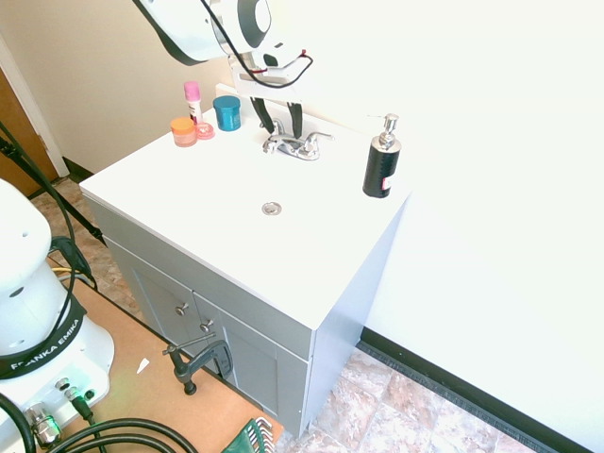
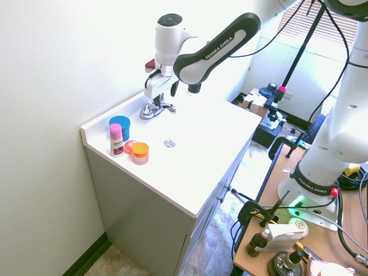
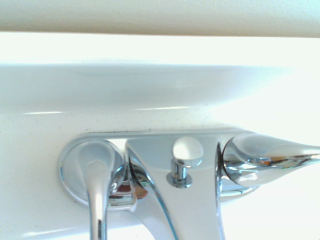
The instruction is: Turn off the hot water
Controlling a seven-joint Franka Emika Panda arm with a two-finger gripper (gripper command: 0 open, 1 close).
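Left chrome lever, white sink counter, pale-walled room

Relative to the gripper: faucet, directly below; blue jar, to one side; soap dispenser, opposite side.

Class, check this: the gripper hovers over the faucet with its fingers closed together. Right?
Not quite: the fingers are spread apart, as the first exterior view shows. The gripper does hover over the faucet.
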